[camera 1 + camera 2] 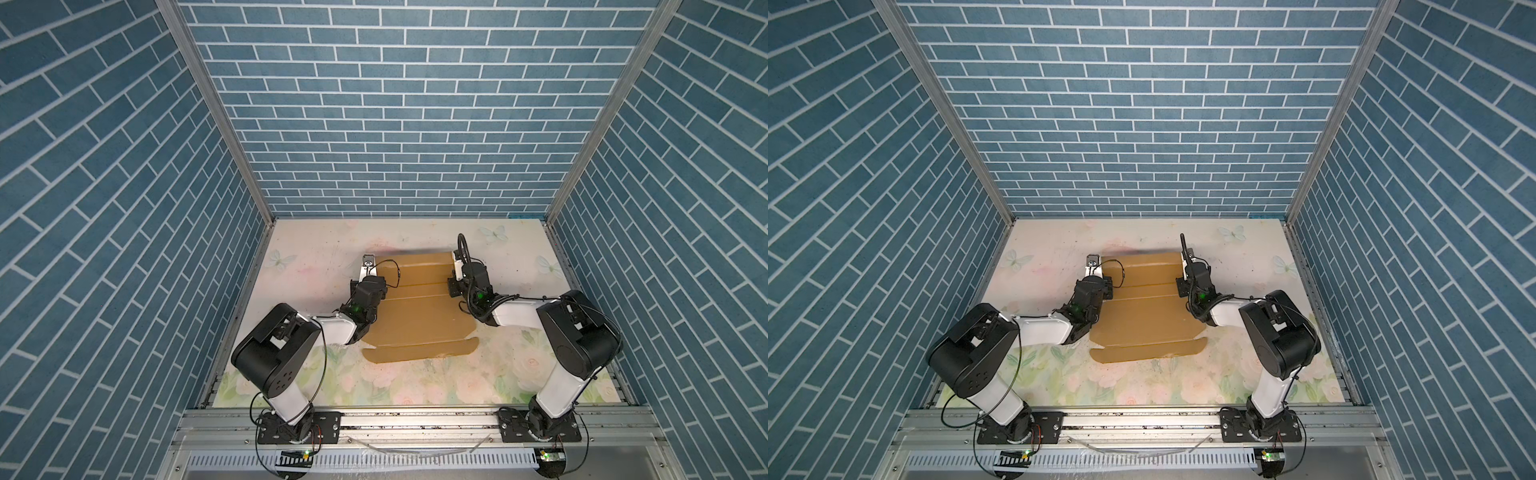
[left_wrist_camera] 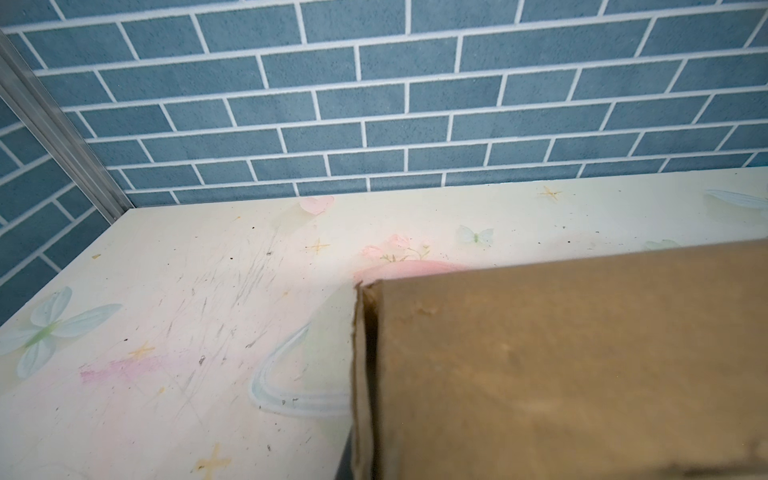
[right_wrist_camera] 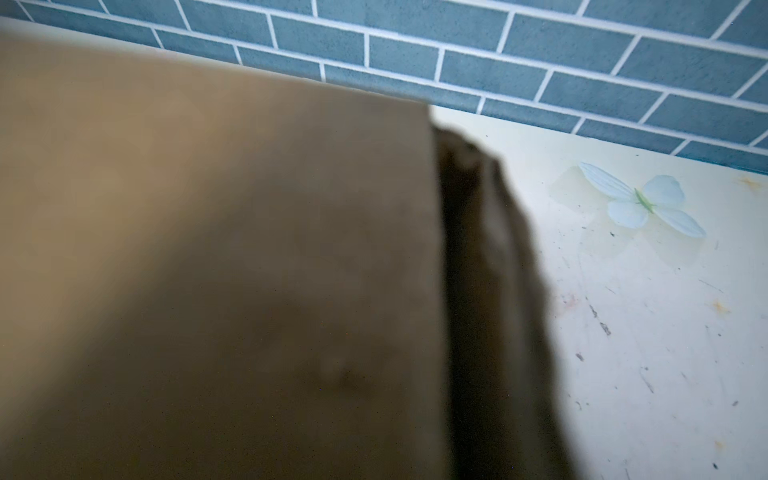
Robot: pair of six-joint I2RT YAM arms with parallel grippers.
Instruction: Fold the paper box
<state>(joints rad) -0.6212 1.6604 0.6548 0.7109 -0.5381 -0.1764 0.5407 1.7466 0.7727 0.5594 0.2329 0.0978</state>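
- Paper box (image 1: 419, 316) lies on the table (image 1: 316, 249), far end between the grippers.
- Left gripper (image 1: 369, 266) at its left edge — jaws together.
- Right gripper (image 1: 456, 270) at its right edge — jaws together.

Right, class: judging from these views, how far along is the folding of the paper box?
Done: the far section of the paper box looks raised off the table. In hand: left arm and right arm sit at its sides. Left: the near tabbed flap lies flat; box not closed.
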